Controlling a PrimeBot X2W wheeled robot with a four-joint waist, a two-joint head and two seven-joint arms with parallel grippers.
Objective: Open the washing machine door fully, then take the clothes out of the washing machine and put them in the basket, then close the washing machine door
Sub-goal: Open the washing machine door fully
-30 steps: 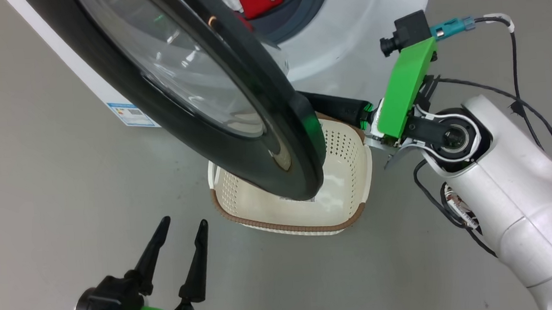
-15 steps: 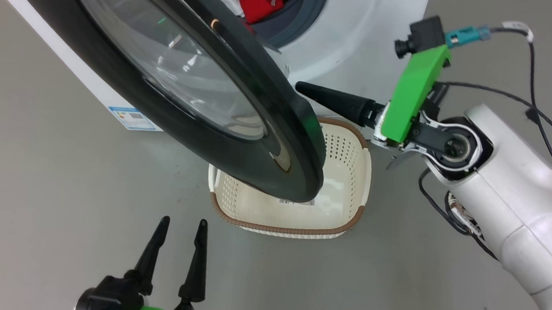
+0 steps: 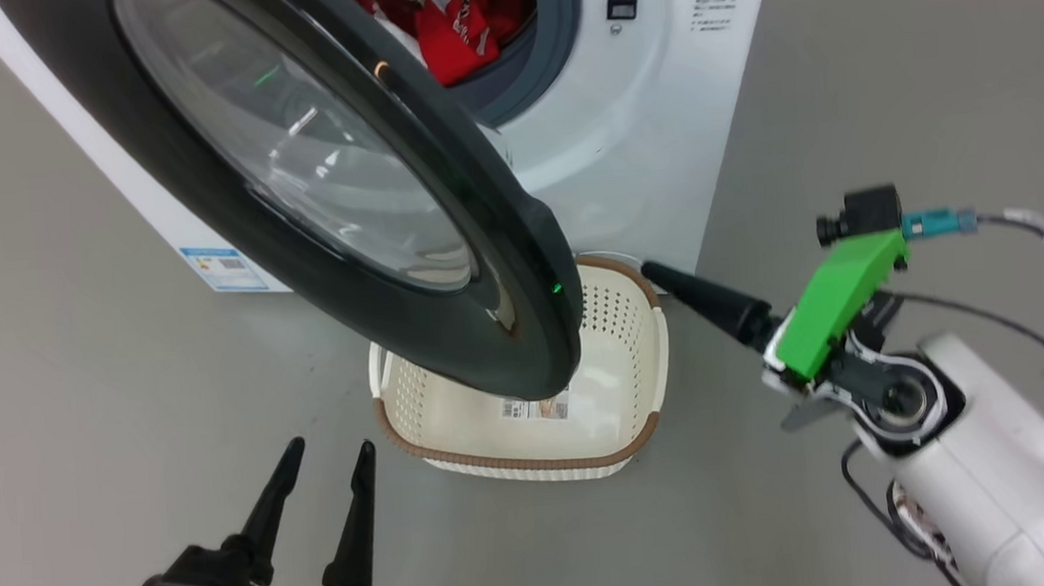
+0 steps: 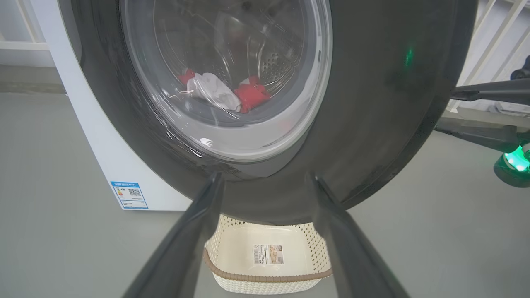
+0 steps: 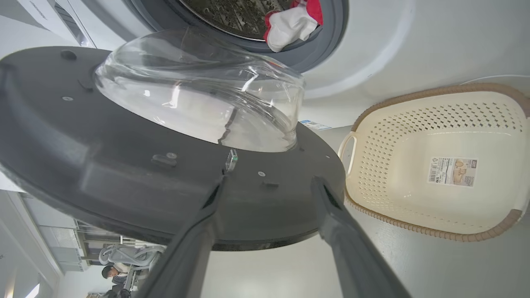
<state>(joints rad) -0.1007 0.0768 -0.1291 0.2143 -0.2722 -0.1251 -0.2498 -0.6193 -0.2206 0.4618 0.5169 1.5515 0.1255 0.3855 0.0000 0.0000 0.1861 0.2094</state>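
Laundry lies in the washer. Soft red garments with white parts [image 3: 469, 24] are heaped in the perforated steel drum [image 5: 232, 12] of the big white front-loading washing machine [image 3: 640, 141]. From my right wrist camera I see one white piece drooping over the grey rubber ring [image 3: 552, 46] at the drum's mouth.

The machine's large round door [image 3: 520, 266], with its wide glossy black rim and bulging clear glass window, stands swung out from the machine's front at an angle. I would call it partly open. Through the glass, my left wrist camera picks up the red and white cloth in the drum behind it.

The small cream-white perforated plastic basket [image 3: 496, 462], with a brown woven-look rim, sits on the grey floor [image 3: 84, 401] just in front of the machine. It is under the door's free edge. Inside it I see pale perforated walls and a paper label [image 3: 534, 407] stuck to the bottom.

My right hand [image 5: 269, 184] hangs in front of the machine, just off the door's free edge and apart from it. Its two dark fingers are spread wide and carry nothing. My left hand [image 3: 331, 444] is farther out from the machine than the basket. Its fingers point toward the door's outer face, likewise spread and gripping nothing.

A small blue sticker [image 3: 221, 268] shows low on the machine's front, beside the door.
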